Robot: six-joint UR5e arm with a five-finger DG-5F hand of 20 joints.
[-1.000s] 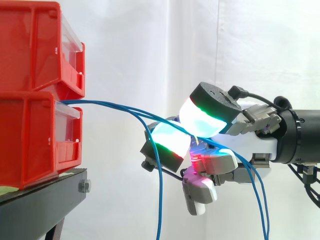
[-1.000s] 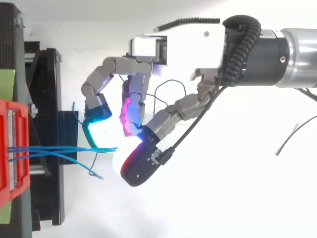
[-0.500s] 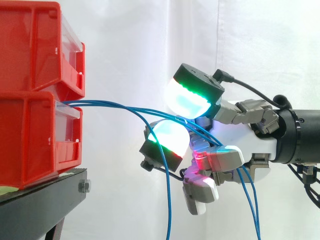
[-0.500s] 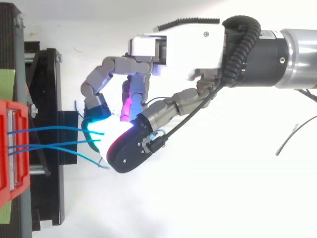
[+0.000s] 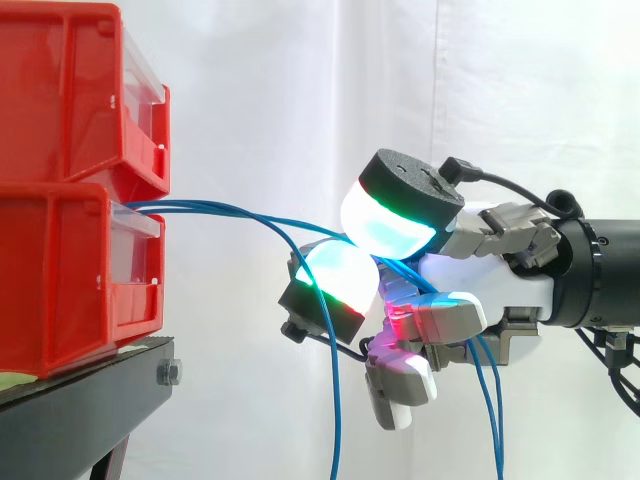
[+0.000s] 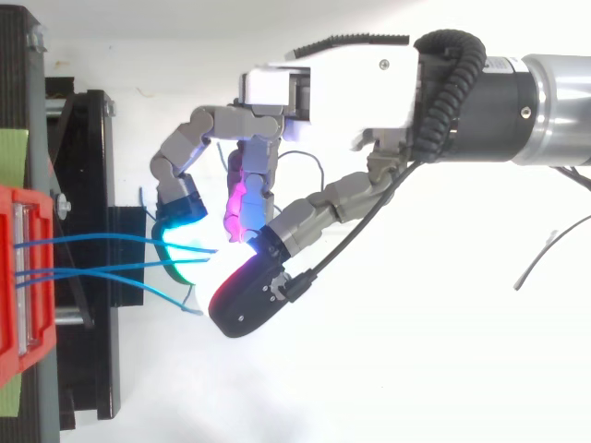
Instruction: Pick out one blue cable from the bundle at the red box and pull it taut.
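Observation:
A bundle of thin blue cables [image 5: 230,212] leaves the front of the lower red box [image 5: 60,270] and arcs right and down to my hand [image 5: 490,285]. The hand's fingers are curled, and a glowing thumb pad [image 5: 390,220] sits close above a glowing finger pad [image 5: 338,275]. The cables run through the narrow gap between these pads. Behind the hand the cable ends [image 5: 335,410] hang straight down. From above, the blue cables [image 6: 102,268] fan out slightly from the red box [image 6: 18,277] toward the hand [image 6: 342,83]. They are slack, not taut.
A second red box [image 5: 60,90] is stacked on the lower one, and both rest on a black stand [image 5: 90,400]. A white curtain hangs behind. One loose blue cable end [image 6: 185,309] curls free near the stand [image 6: 88,185].
The thumb rose and swung toward the boxes, then came back down close over the finger pad with the cables between them. The hanging cable ends shifted sideways.

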